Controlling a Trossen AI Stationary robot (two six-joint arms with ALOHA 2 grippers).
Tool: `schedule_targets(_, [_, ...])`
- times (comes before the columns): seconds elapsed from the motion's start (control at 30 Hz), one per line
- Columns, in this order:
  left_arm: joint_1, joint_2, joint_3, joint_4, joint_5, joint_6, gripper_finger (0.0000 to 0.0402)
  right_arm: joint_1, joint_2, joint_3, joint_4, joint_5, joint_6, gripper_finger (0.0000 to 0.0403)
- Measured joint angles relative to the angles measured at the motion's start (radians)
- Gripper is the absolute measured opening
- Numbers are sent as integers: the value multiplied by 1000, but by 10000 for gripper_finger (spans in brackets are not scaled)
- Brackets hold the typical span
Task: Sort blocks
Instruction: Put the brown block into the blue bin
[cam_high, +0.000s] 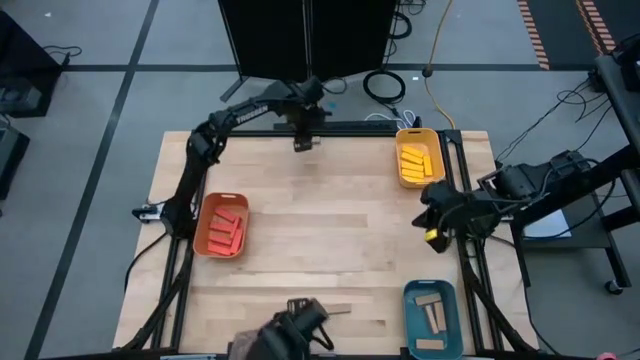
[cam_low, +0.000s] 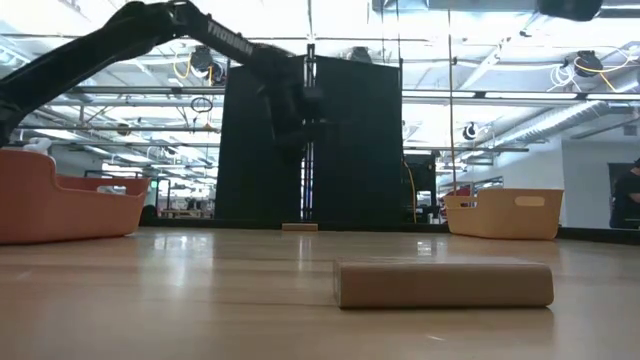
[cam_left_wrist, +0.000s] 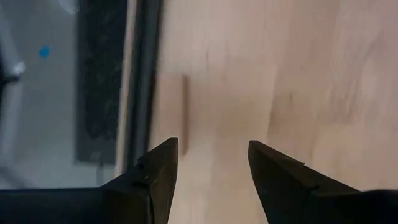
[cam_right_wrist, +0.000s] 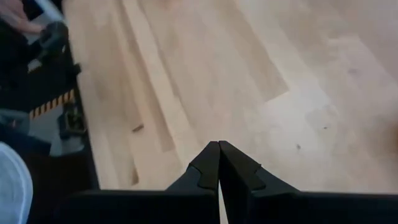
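Two tan blocks out loose on the table (cam_high: 320, 230), by the look of it.

Taking the far tan block (cam_left_wrist: 171, 111) first:
- Lies flat at the table's far edge, just ahead of the left gripper (cam_left_wrist: 211, 146) and below it, touching neither finger.
- Sits off-centre to the jaws, more in front of the finger nearer the table's edge than in front of the gap.
- Runs with its long axis pointing away from the gripper, across the line between the two fingertips, so would be pinched across its narrow width once centred.
- Calls, most likely, for a small sideways shift toward that edge, then a straight descent.

Left gripper: open, holding nothing, hanging above the wood.

Then the near tan block (cam_high: 336, 310):
- Lies well apart from the left gripper, at the opposite, near side of the table.
- Sits not far from the teal tray (cam_high: 432, 285), long axis running across the table.
- Looks nearer the right gripper (cam_right_wrist: 219, 163).

Right gripper: pressed shut on nothing, waiting at the table's right edge between the yellow tray (cam_high: 418, 131) and the teal one.

Judging by reach, clearly the left arm's job for the far block. Means a long carry afterwards, diagonally across to the teal tray with its tan pieces.
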Motion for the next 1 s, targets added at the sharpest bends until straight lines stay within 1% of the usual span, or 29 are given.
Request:
schedule_targets(0.07, [26,0,-47,67,62,26,191,-34,0,0,0,0,-9,0])
schedule_targets(0.1, [35,0,-66,87,76,51,191,-49,0,0,0,0,-19,0])
schedule_targets(0.3, [46,0,-189,184,78,176,191,-127,0,0,0,-1,-66,0])
schedule_targets(0.4, [44,0,-220,229,78,192,191,-153,0,0,0,-8,-95,0])
schedule_targets(0.47, [45,0,-242,278,47,190,191,-169,0,0,0,-22,-111,0])
schedule_targets(0.63, [46,0,-245,308,28,167,191,-202,0,0,-1,-83,-140,0])
schedule_targets(0.77, [45,0,-255,332,27,167,191,-219,0,0,-8,-110,-159,0])
schedule_targets(1.0, [54,30,-255,334,3,167,191,-244,0,0,-9,-127,-180,0])
